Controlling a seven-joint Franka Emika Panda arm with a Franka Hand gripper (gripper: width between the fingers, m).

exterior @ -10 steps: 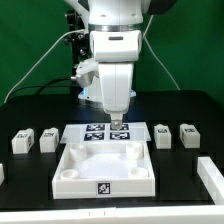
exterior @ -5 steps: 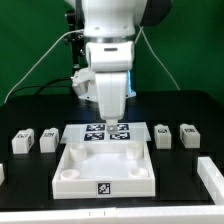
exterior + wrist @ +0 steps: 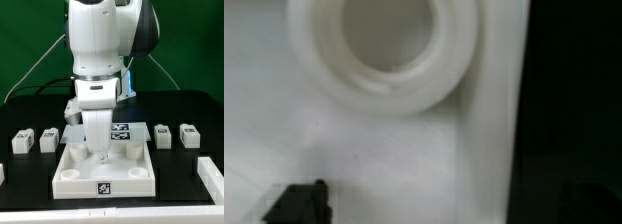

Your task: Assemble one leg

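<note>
The white square tray [image 3: 135, 184] lies at the front centre. My gripper [image 3: 98, 152] hangs low over the middle of its back wall, one finger inside the rim, and holds nothing. The wrist view shows the tray's round corner socket [image 3: 393, 50] close up. One dark fingertip [image 3: 295, 200] shows far to one side there, so the gripper [image 3: 423, 205] reads as open; the other finger is lost against the black table. Two legs [image 3: 22, 142] [image 3: 47, 140] stand on the exterior view's left and two more [image 3: 163, 135] [image 3: 187, 134] on its right, all apart from the gripper.
The marker board [image 3: 122, 131] lies just behind the tray, partly hidden by the arm. White parts show at the left edge [image 3: 2, 172] and right edge [image 3: 209, 174] of the exterior view. Cables hang behind the arm against a green backdrop.
The arm has moved toward the exterior view's left and come down, from above the marker board to the middle of the tray's back wall. Nothing was picked up.
</note>
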